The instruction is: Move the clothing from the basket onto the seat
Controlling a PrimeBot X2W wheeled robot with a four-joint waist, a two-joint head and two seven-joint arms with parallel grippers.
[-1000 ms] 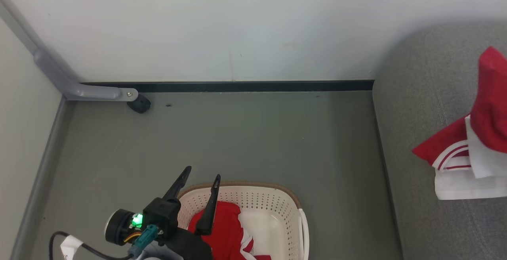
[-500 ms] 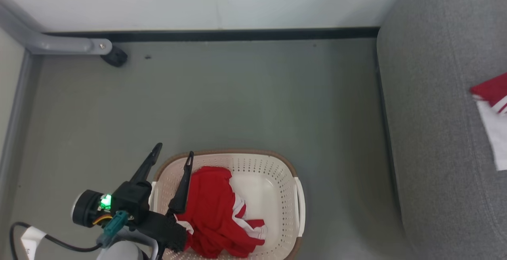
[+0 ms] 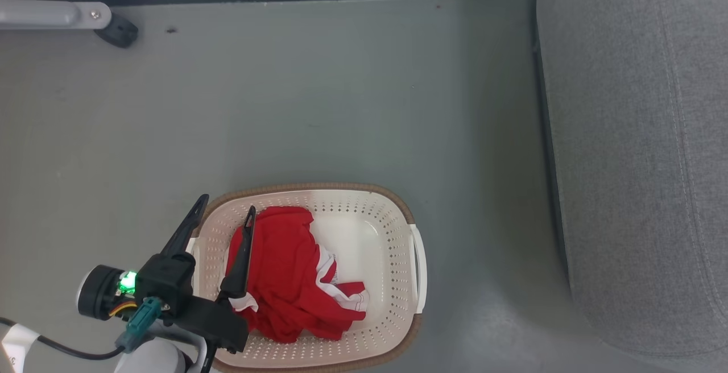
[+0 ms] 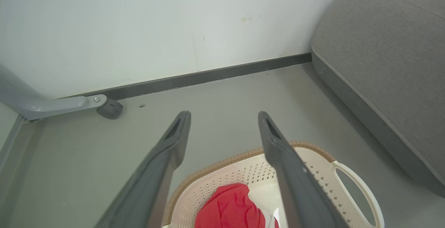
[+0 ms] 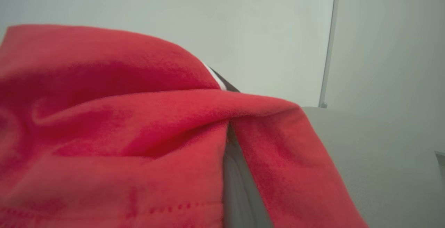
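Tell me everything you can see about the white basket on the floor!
The basket is cream-white plastic with rounded corners, small holes all over its walls, a brown woven-looking rim and a loop handle. It sits upright on the grey floor, apart from the grey seat. Crumpled red clothing with white trim lies inside. The left gripper hangs open over its left edge.
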